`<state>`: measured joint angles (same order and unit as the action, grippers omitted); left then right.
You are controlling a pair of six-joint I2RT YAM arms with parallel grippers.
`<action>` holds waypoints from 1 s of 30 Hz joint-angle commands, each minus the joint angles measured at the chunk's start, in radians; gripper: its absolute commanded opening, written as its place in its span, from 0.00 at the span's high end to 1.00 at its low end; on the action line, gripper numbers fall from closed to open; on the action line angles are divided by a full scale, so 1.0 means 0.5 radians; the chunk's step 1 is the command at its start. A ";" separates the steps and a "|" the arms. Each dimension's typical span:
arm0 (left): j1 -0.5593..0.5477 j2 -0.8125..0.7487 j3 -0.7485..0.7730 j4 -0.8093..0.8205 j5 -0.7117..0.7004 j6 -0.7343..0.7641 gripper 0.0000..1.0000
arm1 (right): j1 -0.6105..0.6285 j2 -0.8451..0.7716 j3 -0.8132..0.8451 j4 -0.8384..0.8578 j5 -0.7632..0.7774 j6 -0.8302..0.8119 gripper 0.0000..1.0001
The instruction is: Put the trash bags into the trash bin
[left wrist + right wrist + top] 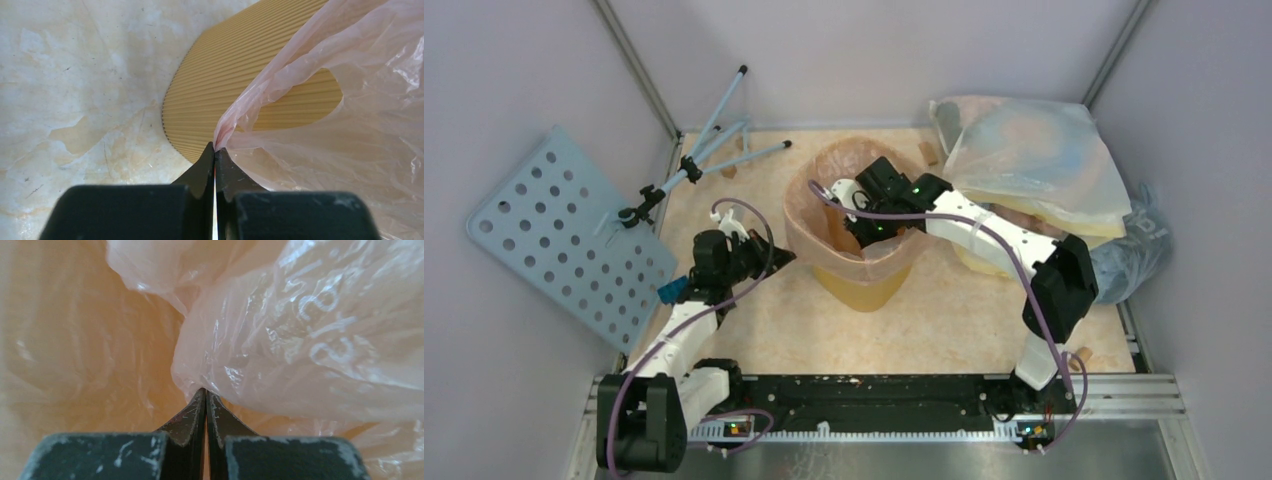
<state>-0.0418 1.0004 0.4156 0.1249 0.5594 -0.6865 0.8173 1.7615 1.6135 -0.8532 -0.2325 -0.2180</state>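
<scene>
Only close-up: bag [350,125] in left claw [215,148]

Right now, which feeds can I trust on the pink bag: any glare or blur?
Top external: even light, soft shadows, the pink bag at the bin rim reads sharp. Left wrist: film and bin ribbing crisp at the shut jaws, jaw bodies near the lens blurred. Right wrist: white glare streaks on crinkled film, orange cast, background soft.
</scene>
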 commanded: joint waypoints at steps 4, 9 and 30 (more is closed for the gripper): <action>0.010 0.019 -0.033 0.130 -0.033 0.025 1.00 | -0.013 0.013 -0.114 0.091 -0.004 0.045 1.00; 0.010 0.036 -0.032 0.136 -0.033 0.032 1.00 | -0.025 0.043 -0.174 0.129 -0.013 0.060 1.00; 0.007 0.054 -0.043 0.140 -0.028 0.048 1.00 | -0.027 0.214 -0.232 0.235 -0.007 0.095 1.00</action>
<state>-0.0418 1.0195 0.4038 0.1547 0.5575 -0.6815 0.8085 1.8427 1.5047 -0.7689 -0.2329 -0.1841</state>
